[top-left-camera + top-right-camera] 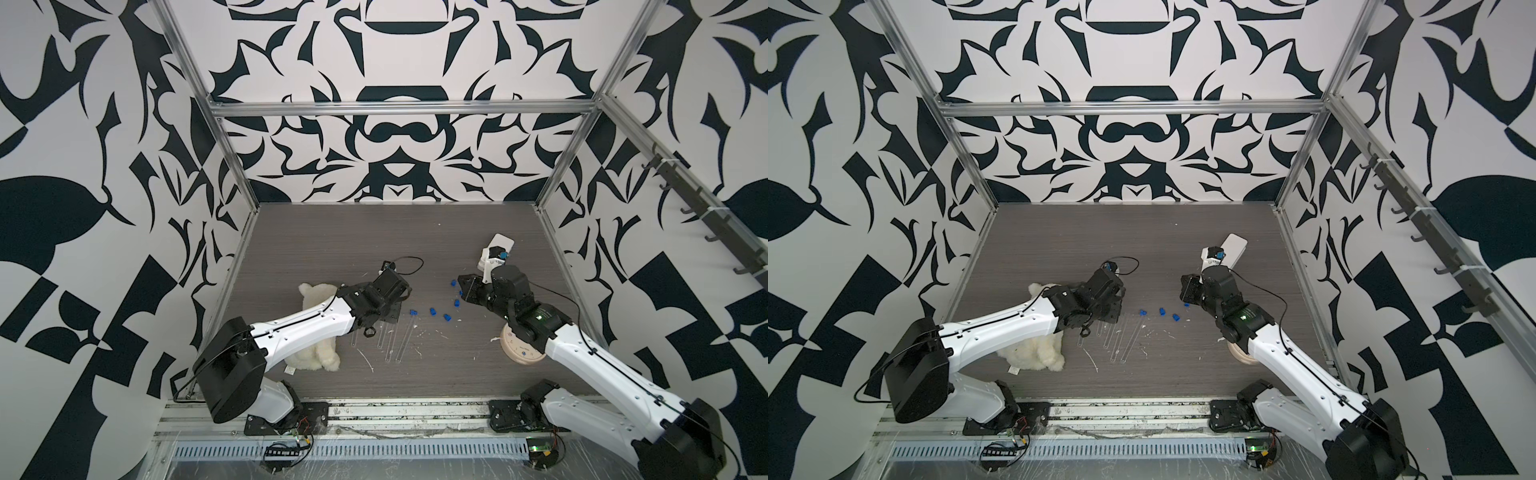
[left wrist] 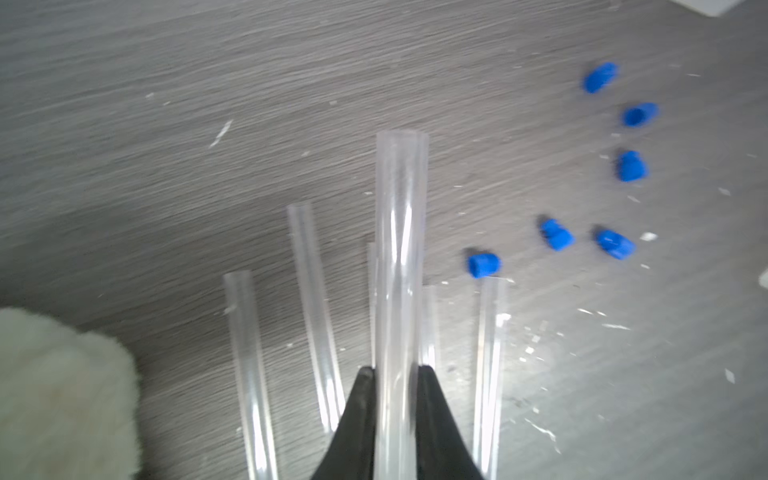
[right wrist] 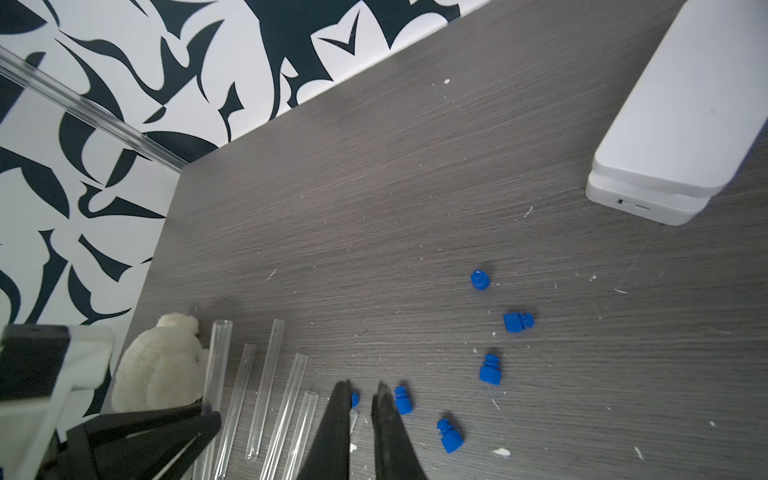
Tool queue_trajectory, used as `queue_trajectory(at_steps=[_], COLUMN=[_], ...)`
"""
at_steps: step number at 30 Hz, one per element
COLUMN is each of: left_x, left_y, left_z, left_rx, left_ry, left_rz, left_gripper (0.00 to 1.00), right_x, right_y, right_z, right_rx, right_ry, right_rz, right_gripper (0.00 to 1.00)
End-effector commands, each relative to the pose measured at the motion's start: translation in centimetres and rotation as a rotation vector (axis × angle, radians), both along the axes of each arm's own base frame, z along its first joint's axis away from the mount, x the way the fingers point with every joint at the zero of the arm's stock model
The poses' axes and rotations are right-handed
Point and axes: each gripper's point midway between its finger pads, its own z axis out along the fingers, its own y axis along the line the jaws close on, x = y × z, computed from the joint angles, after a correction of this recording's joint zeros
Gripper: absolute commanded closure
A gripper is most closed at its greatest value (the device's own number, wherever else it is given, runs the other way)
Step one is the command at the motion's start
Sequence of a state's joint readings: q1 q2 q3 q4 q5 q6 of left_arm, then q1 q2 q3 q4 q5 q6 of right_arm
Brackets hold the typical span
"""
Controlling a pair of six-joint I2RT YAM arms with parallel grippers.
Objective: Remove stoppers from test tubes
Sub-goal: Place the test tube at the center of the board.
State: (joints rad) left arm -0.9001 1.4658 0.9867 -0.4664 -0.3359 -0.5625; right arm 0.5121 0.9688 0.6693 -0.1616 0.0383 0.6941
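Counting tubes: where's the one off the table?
Left wrist view: the test tube is clamped in the left gripper, above the tubes lying by the plush toy.

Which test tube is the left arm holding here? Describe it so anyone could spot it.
Find the white plush toy on the dark table; beside it lie clear test tubes in a row. The lifted tube is the one pinched in the left gripper, the only one raised above the table while the rest lie flat.
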Motion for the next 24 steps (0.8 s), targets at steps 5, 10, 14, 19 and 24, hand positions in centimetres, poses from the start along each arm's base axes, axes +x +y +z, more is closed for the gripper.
queue_trajectory(at_steps=[5,10,14,19,24], left_x=[0.0,-0.1,-0.1,-0.5,-0.6], left_y=[4.7,5.0,5.8,5.7,5.1], left_z=[-3.7,-5.8,-7.2,-8.5,-8.9], left_rx=[0.100,0.126,0.154,0.165,0.147], left_ry=[0.117,0.158,0.185,0.228,0.242], left_rz=[0.175,0.192,0.217,0.211,0.182], left_gripper=[0.86,0.86,0.85,0.81,0.72], right_x=[0.0,0.0,0.0,0.0,0.2], right_y=[-0.4,-0.3,-0.5,-0.7,-1.3], right_z=[-0.4,-0.7,-1.1,-1.7,-2.5], right_rx=[-0.016,-0.016,-0.028,-0.054,-0.100], right_ry=[-0.013,-0.009,-0.005,-0.006,-0.017], right_rz=[-0.008,-0.005,-0.008,-0.012,-0.022], right_gripper=[0.86,0.86,0.86,0.86,0.85])
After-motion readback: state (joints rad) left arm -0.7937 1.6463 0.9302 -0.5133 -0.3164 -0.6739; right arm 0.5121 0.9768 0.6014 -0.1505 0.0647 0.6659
